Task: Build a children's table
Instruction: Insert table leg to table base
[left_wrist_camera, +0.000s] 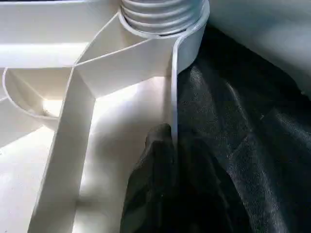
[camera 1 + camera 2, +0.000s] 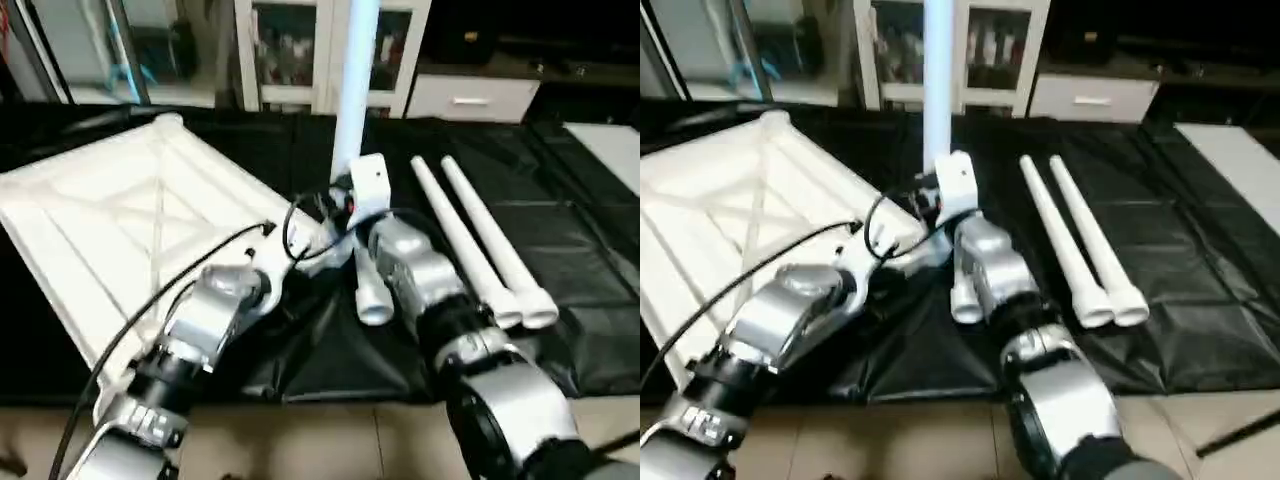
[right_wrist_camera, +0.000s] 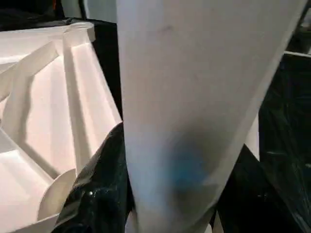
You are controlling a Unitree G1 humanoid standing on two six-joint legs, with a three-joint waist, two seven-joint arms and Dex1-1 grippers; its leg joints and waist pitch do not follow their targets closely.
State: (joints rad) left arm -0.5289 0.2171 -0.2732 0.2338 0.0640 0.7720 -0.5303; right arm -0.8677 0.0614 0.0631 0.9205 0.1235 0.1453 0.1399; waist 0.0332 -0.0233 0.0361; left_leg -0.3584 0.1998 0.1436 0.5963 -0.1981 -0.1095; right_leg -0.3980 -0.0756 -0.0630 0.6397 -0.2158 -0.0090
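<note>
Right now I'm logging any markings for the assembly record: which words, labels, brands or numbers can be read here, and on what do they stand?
None can be read.
Tabletop: plain white ribs, no text.
Upright leg and the loose legs: no markings visible.
Left forearm: small light marks near the wrist, too blurred to read.
Cabinet contents behind: too blurred to read.

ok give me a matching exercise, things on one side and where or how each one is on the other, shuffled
Things
1. upright leg
2. tabletop
3. two spare legs
4. left gripper

States
a. lying side by side on the black cover
b. clamped on a thin white rim
c. ribbed side up, on the robot's left
d. standing at the near corner socket, right gripper around it

Pairs: 1-d, 2-c, 3-a, 4-b
</note>
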